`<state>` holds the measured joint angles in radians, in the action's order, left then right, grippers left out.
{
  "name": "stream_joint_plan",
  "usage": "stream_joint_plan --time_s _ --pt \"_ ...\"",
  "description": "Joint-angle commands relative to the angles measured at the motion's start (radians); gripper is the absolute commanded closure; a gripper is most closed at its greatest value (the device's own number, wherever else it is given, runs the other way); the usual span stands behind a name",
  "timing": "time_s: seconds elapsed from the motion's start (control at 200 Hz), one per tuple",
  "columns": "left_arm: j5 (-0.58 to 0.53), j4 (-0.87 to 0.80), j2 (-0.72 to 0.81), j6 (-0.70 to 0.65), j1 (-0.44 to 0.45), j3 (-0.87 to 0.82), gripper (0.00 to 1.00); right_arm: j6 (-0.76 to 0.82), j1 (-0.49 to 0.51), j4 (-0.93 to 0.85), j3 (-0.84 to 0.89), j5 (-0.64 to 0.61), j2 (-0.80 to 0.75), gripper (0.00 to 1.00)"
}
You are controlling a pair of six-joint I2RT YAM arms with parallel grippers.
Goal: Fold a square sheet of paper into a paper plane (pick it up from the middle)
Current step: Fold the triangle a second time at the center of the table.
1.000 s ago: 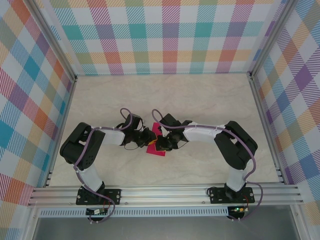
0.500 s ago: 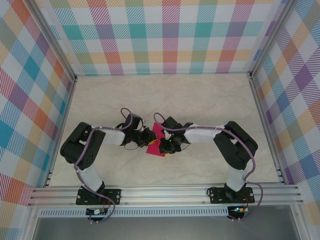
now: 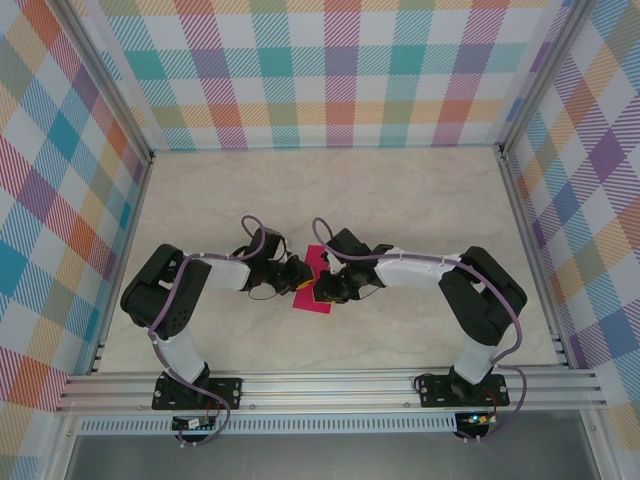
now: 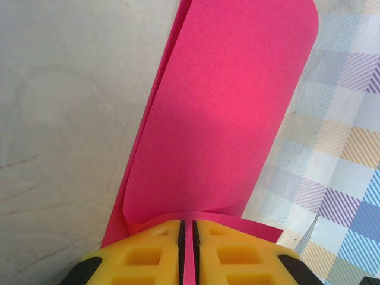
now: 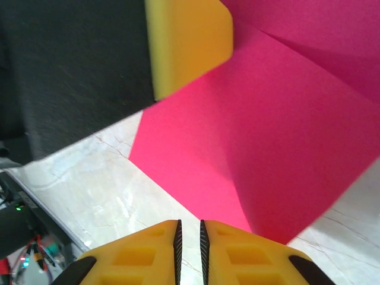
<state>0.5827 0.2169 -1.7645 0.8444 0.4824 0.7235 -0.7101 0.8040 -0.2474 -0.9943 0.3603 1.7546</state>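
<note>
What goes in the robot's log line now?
left gripper: shut on pink paper | right gripper: shut, empty, at paper's edge | paper: curled over

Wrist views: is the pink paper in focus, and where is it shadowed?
Left wrist view: the sheet of paper is sharp and brightly lit, the plaid wall behind soft. Right wrist view: a shadow lies along its fold; the yellow finger above is blurred.

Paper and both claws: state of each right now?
square sheet of paper: bent over on itself in a loose loop, not pressed flat; lower layer lies on the table.
left claw: shut, pinching the sheet's near edge between its fingers.
right claw: shut but for a thin slit, nothing between the fingers, tips just short of the sheet's edge.
</note>
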Motion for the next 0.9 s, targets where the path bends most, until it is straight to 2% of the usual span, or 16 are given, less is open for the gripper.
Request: stream_joint_plan --time_s 0.0,0.2,0.35,0.515,0.755,0.895 --pt "-0.048 -0.044 -0.069 -0.023 0.013 -0.027 0.86 -0.066 -0.032 0.057 0.006 0.053 0.021 0.82" --pt "-0.051 -0.052 -0.065 -0.026 0.013 -0.029 0.86 -0.094 -0.053 0.067 0.002 0.101 0.103 0.83" --pt "-0.063 -0.056 -0.065 -0.028 0.013 -0.032 0.86 -0.073 -0.058 0.041 0.031 0.051 0.105 0.83" --pt "-0.070 -0.062 -0.069 -0.029 0.013 -0.030 0.87 -0.058 -0.068 0.042 0.034 0.063 0.067 0.82" --pt "-0.073 -0.065 -0.069 -0.031 0.013 -0.030 0.87 -0.074 -0.068 0.113 0.089 0.149 -0.045 0.81" --pt "-0.074 -0.064 -0.070 -0.030 0.013 -0.032 0.87 -0.105 -0.057 0.151 0.097 0.205 -0.013 0.82"
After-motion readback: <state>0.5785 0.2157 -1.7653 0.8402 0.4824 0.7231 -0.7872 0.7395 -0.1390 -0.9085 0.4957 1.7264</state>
